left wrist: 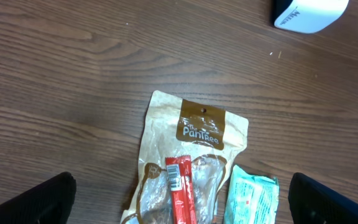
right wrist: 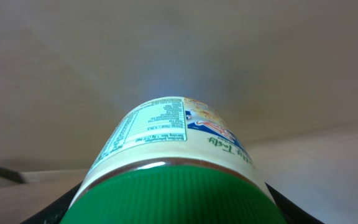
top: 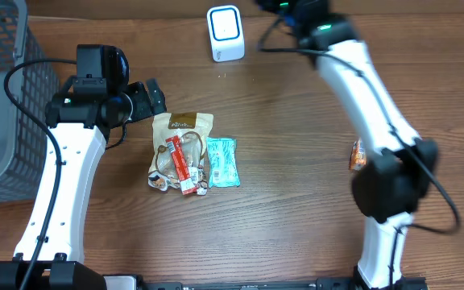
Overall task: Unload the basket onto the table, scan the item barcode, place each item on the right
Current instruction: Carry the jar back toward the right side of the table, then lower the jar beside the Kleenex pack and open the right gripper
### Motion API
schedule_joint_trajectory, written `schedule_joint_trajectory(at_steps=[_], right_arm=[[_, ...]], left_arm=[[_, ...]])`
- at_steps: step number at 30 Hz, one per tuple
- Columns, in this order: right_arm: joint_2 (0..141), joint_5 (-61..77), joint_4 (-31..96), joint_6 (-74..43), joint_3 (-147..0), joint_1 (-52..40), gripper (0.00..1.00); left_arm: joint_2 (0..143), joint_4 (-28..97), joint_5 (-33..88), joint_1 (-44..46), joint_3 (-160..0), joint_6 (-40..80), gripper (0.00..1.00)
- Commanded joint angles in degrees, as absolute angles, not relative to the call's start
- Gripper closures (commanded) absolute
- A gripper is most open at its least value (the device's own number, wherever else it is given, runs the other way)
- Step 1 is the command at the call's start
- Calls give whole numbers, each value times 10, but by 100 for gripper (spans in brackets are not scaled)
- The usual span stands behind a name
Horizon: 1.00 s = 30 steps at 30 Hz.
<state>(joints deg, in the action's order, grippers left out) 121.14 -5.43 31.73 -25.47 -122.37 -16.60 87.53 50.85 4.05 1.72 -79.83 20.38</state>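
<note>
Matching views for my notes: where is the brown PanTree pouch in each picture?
Overhead: brown PanTree pouch, left of centre.
Left wrist: pouch lower centre, cut by bottom edge.
Right wrist: absent; green-lidded jar fills it.
Shared landmark: white scanner, top centre overhead; scanner top right in left wrist.

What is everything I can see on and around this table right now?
table: one, brown wood, under everything
wire basket: one, grey, far left of the view
white scanner box: one, white with a bluish face, far edge near the middle
snack pouch: one, tan, middle of the table
red stick packet: one, red, lying on the snack pouch
teal packet: one, teal, beside the pouch on the right arm's side
jar: one, green lid and pale label, held by the right arm
left gripper: one, black, open, next to the pouch's top edge
right gripper: one, black, closed on the jar
</note>
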Motion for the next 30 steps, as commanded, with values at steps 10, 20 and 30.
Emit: schedule_joint_trajectory(at_steps=[10, 20, 30], right_arm=[[1170, -64, 742, -250, -1216, 27, 81], [1170, -65, 822, -250, -1040, 119, 73], [1170, -68, 748, -246, -918, 149, 38]], left_arm=[[872, 508, 39, 15, -803, 189, 0], [872, 508, 39, 15, -803, 189, 0], [872, 508, 39, 15, -803, 189, 0]])
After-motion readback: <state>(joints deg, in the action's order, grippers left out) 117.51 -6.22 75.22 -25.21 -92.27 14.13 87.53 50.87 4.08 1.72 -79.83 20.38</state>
